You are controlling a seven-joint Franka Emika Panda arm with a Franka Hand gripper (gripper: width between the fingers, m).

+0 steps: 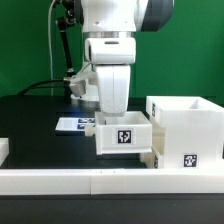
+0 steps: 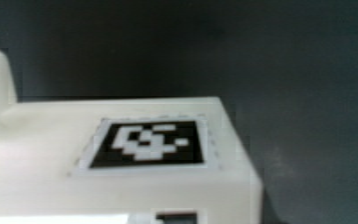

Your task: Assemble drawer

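I see gripper (image 1: 113,112) over tray (image 1: 123,136), claw state hidden; housing (image 1: 187,130) beside, rail (image 1: 100,180) along front edge.

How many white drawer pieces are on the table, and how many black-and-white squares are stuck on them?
Small tray: 1
Big housing: 1
Long rail: 1
Tags showing on the drawer pieces: 4, one on the tray, three on the housing
Total white pieces: 3
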